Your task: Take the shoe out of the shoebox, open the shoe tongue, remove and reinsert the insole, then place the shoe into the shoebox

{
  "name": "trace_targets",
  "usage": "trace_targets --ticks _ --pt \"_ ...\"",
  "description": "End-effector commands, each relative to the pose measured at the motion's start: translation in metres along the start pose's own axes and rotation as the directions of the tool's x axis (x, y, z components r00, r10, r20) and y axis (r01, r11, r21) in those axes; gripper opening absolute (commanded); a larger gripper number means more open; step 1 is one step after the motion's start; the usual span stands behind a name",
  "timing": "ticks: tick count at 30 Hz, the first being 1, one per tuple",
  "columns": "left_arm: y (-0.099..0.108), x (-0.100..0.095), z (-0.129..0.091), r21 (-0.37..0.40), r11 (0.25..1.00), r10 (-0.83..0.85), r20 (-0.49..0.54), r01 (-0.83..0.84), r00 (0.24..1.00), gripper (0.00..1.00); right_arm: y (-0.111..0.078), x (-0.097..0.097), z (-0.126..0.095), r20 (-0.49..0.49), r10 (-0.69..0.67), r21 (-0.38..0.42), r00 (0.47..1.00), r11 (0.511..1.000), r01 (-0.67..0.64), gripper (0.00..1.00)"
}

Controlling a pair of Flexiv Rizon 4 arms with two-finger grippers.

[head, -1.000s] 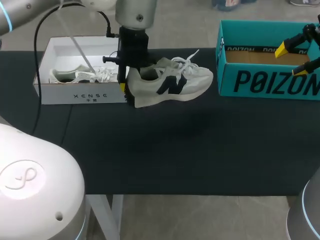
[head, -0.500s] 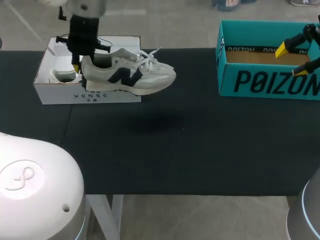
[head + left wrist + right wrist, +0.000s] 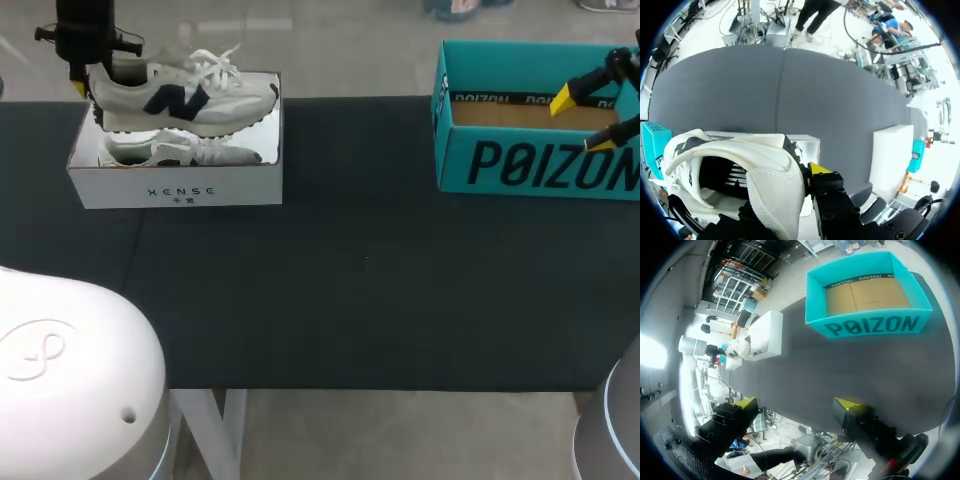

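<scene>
Left gripper clamps shoe heel over white shoebox, front lettered

Head view overhead from behind, whole black cloth table, left wrist close above white cardboard shoebox, right wrist farther back, sharing teal cardboard box with head

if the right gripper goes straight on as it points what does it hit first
Probably the black table just short of the teal box; nothing lies between the open right gripper and it. Depth is unclear, so possibly the box's near wall.
</scene>
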State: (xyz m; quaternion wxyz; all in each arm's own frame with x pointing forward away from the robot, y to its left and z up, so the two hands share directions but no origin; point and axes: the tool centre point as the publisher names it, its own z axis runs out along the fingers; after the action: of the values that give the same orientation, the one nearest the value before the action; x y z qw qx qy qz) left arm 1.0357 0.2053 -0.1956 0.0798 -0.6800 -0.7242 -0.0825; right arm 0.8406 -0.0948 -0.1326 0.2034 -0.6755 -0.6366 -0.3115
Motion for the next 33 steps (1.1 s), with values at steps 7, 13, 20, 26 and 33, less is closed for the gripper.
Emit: trace_targets --ticks 7,13,20,26,33 --pt "0.08 0.02 0.004 0.017 1.0 -0.004 0.005 0.004 1.0 0.0 -0.001 0.0 0.0 0.002 0.002 -0.001 1.0 1.0 -0.002 1.0" --pt "0.106 0.026 0.012 -0.017 1.0 0.002 -0.018 -0.003 1.0 0.0 -0.001 0.0 0.0 0.002 0.002 -0.001 1.0 1.0 -0.002 1.0" --pt "0.127 0.029 0.034 -0.063 0.998 -0.015 0.0 0.015 1.0 0.0 -0.001 0.0 0.0 0.002 0.002 -0.001 1.0 1.0 -0.002 1.0" --pt "0.145 0.025 0.066 -0.062 0.998 0.003 0.023 -0.001 1.0 0.0 -0.001 0.0 0.0 0.002 0.002 -0.001 1.0 1.0 -0.002 1.0" --pt "0.162 0.014 0.111 -0.046 0.999 0.012 0.044 -0.01 0.999 0.0 -0.001 0.0 0.0 0.002 0.002 -0.001 1.0 1.0 -0.002 1.0"
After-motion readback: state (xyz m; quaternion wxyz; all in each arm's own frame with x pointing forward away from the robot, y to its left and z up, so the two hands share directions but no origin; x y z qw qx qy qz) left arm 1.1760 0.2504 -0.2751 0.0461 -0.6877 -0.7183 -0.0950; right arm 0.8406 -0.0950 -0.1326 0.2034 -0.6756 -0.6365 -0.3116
